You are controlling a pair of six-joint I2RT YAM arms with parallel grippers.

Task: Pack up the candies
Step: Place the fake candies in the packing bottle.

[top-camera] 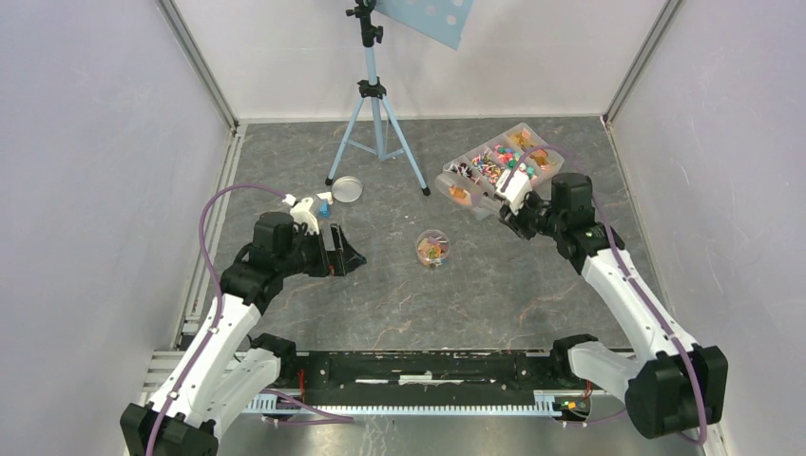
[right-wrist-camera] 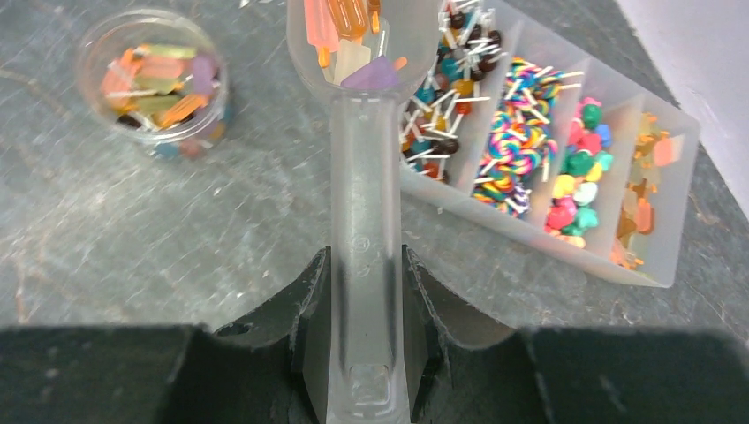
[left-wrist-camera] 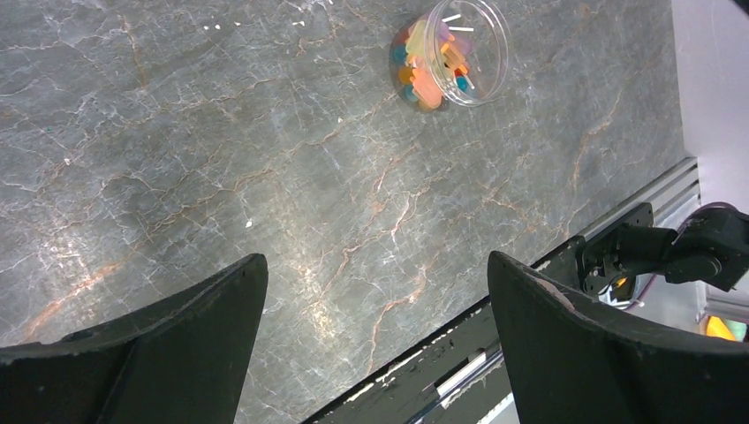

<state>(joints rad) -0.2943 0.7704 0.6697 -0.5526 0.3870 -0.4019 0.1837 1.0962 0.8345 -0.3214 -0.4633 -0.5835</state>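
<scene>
When looking for the tiny multicoloured candies (right-wrist-camera: 521,155), find three lots. Most are sorted by kind in the compartments of a long translucent plastic tray (right-wrist-camera: 680,256) at the far right of the grey marbled table (top-camera: 380,304). A handful of orange, pink and purple pieces sits in the bowl of a frosted clear plastic scoop (right-wrist-camera: 364,203). More lie inside a small round clear plastic jar (right-wrist-camera: 155,79), standing open near the table's middle, apart from the tray.

Note the right gripper (right-wrist-camera: 364,283) clamped tight on the scoop's handle, fingers (right-wrist-camera: 309,291) pressed to both sides, bowl forward and level, probably to avoid spilling. Judge this as mid-transfer: loaded at the tray's end nearest the jar, with the tipping yet to do. Hard to tell whether lifted clear of the tray.

See the left gripper (left-wrist-camera: 375,265) spread as wide as possible, holding nothing, hanging over bare table near the jar, perhaps ready to steady it.

Find the round clear lid (top-camera: 345,189) lying by the foot of the pale blue tripod (top-camera: 375,123), out of the pouring path, presumably for closing up later.

Mind the narrow jar mouth: easy to scatter pieces there.
</scene>
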